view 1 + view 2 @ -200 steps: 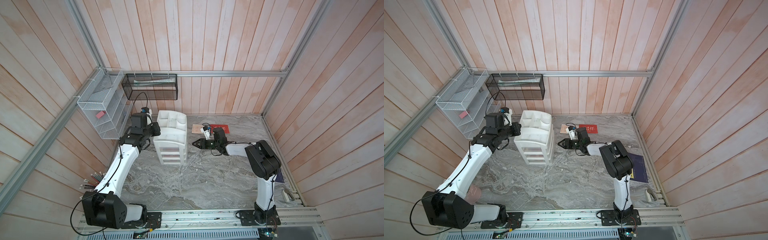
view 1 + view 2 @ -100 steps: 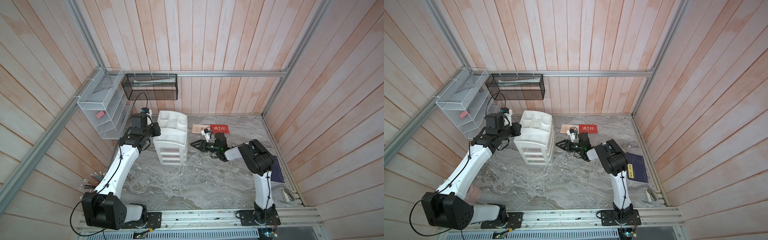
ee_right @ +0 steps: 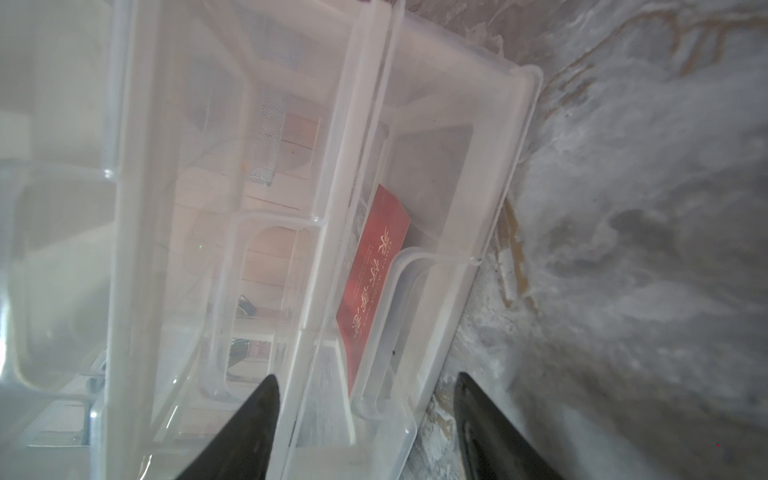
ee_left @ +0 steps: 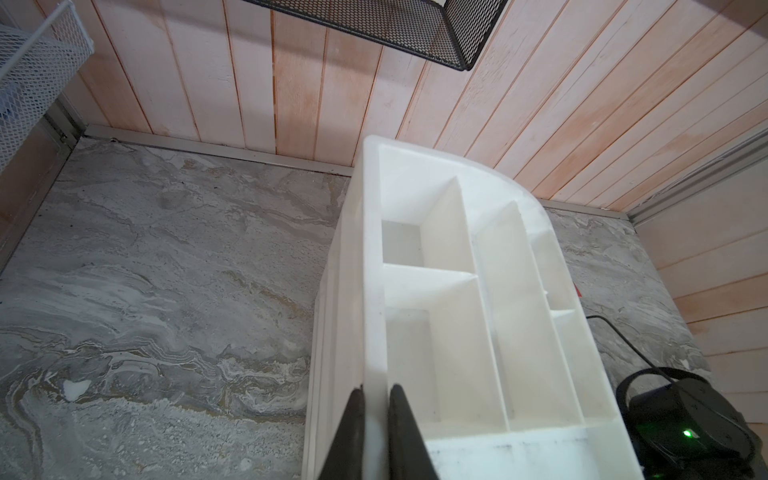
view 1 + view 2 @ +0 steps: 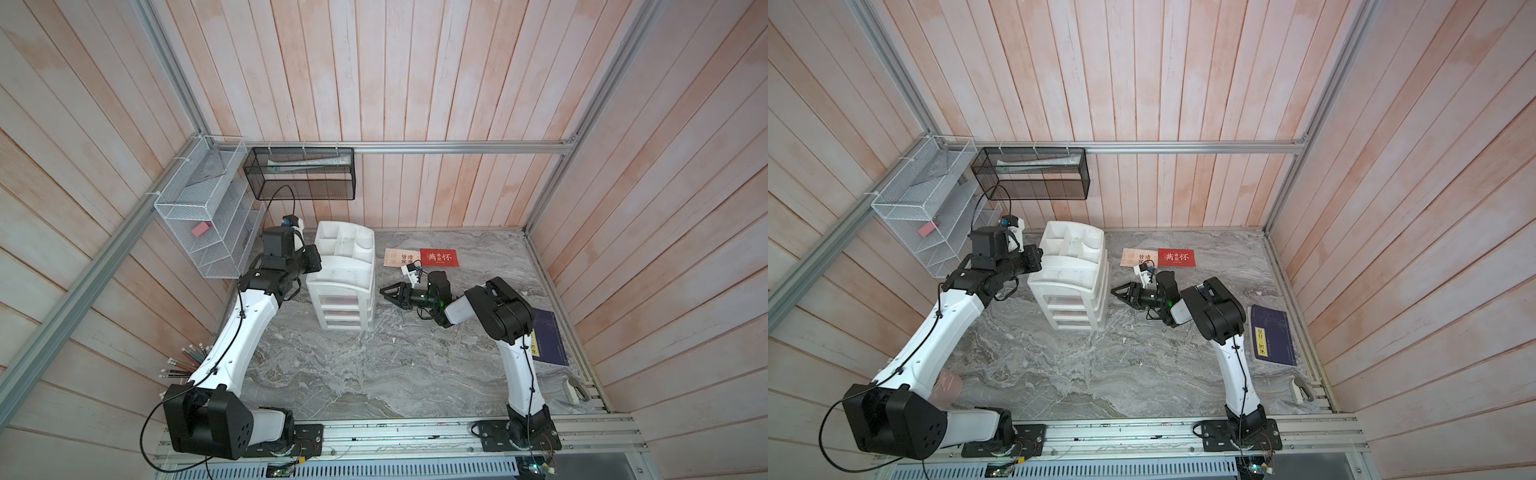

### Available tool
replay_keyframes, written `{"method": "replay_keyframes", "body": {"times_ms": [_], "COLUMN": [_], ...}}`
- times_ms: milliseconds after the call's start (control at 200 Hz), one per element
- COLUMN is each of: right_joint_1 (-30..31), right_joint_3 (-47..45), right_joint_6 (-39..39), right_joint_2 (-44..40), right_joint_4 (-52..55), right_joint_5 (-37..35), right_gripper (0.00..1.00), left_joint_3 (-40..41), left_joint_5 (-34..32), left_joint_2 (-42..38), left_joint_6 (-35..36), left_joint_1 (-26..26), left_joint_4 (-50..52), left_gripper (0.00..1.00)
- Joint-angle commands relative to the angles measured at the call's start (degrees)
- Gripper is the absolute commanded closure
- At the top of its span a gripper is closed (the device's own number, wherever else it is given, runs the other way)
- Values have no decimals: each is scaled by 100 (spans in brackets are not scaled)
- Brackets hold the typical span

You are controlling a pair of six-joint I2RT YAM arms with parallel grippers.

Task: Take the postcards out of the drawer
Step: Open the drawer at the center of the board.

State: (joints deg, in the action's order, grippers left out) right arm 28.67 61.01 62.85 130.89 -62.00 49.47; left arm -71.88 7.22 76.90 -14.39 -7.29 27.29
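Note:
A white drawer organizer (image 5: 345,286) stands mid-table. My left gripper (image 4: 376,392) is shut on its top rim wall and shows in both top views (image 5: 1040,257). My right gripper (image 5: 384,293) is open beside the organizer's right side. In the right wrist view its jaws (image 3: 365,382) straddle a corner of a translucent drawer (image 3: 490,208) without gripping it. One red postcard (image 3: 374,282) lies inside that drawer. A beige postcard (image 5: 397,257) and a second red postcard (image 5: 439,257) lie side by side on the table behind the right gripper.
A dark navy booklet (image 5: 1273,334) lies by the right wall. A white mesh rack (image 5: 208,232) and a black mesh basket (image 5: 299,174) hang on the walls. Pencils (image 5: 187,361) stick out at the left, and a pink cup (image 5: 946,388) sits under the left arm.
My right arm swung away from the postcards, uncovering the red one, and its gripper moved slightly toward the organizer with jaws opening wider. The left arm has not moved.

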Motion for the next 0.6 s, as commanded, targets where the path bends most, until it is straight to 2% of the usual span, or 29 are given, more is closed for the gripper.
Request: {"method": "replay_keyframes", "body": {"times_ms": [0,595], "right_joint_1": [16,139], "right_joint_3": [178,287], "right_joint_6": [342,1034], "right_joint_2": [155,315], "right_joint_4": [-470,-574], "right_joint_5": [72,-200], "right_gripper": [33,33], "left_joint_3": [121,142], "left_joint_5": [138,207], "left_joint_2": [-94,-138], "left_joint_6": [113,70], "left_joint_1": [-29,-27], "left_joint_4": [52,22], "left_gripper": [87,88]}}
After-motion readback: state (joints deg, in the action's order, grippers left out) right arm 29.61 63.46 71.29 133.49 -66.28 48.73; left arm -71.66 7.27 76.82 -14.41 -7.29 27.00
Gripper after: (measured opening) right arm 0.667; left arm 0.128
